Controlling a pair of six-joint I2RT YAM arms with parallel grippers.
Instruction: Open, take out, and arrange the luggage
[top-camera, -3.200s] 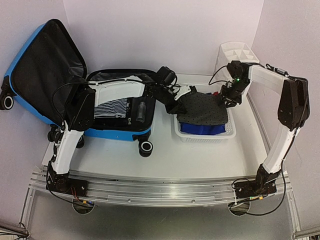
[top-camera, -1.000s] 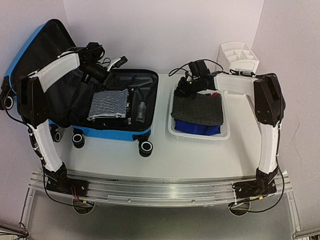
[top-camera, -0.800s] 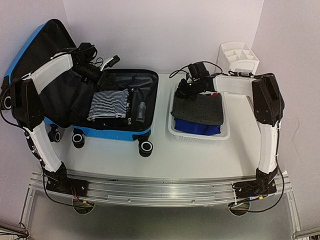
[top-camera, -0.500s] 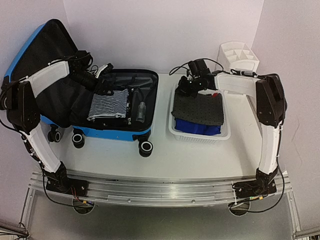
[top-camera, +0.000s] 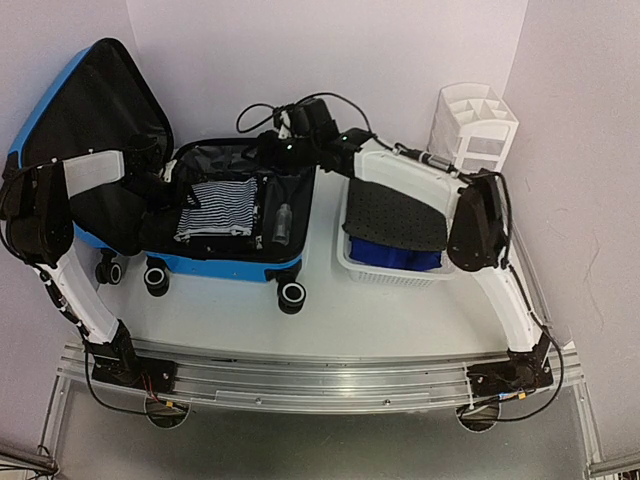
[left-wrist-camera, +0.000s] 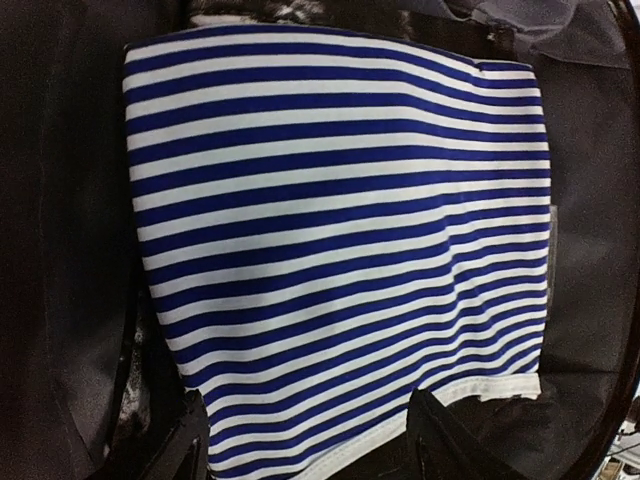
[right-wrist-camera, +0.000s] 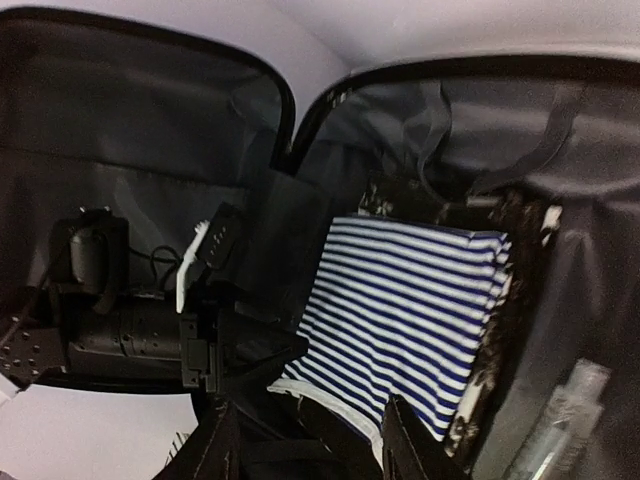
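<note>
– Blue luggage: position and condition?
– It stands open on the left half of the table, with the lid propped back and the black lining exposed. Both grippers are over its base. The left gripper hangs with the shirt directly below and ahead of its jaws. The hem lies across the gap between the fingers. The right gripper hovers at the far rim, with the shirt ahead of and below its jaws and the bottle off to their right.
– Change since the last check?
– The right arm has left the basket and swung across to the luggage. Its jaws, clenched a second ago, are now parted and empty. The dotted garment lies flat in the basket over a blue one, well to the right of those jaws. The left arm has dropped from the lid to the shirt's edge. Its jaws stand released, wider than before, and grip nothing.
– Meaning for the task?
– Judgement: one item is delivered and unpacking is partway done. The shirt is probably next, then the bottle.
– Readable text, brands, labels?
– None. No lettering resolves on the luggage, basket, organizer or bottle.
</note>
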